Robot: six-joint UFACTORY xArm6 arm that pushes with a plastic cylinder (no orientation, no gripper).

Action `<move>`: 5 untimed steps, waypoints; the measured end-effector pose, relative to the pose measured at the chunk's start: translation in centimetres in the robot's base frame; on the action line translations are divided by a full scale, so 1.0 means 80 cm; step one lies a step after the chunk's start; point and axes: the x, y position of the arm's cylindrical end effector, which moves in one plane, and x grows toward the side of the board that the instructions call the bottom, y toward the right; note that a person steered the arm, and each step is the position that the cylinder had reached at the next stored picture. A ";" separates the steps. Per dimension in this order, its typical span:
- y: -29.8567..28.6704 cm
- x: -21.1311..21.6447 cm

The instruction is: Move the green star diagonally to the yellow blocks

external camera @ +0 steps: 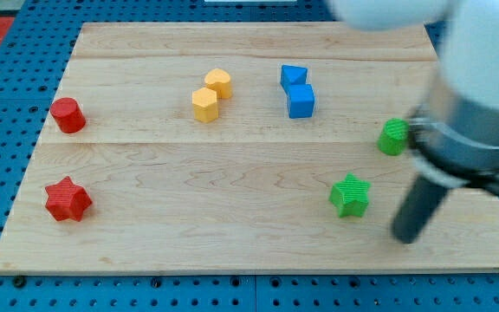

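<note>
The green star [350, 194] lies on the wooden board [232, 234] at the view's lower right. My tip [405, 237] is moving low over the board to the right of and slightly below the star, a short gap apart from it. Two yellow blocks sit touching near the view's top centre: a yellow heart-like block [219, 82] and a yellow hexagon [204, 105] just below-left of it. They are far up and to the left of the star.
A green cylinder [393, 137] sits at the right, partly behind the arm. Two blue blocks [297, 90] stand right of the yellow ones. A red cylinder [68, 115] and a red star [68, 199] are at the left.
</note>
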 end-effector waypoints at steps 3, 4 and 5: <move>-0.063 -0.009; -0.060 -0.049; -0.134 -0.057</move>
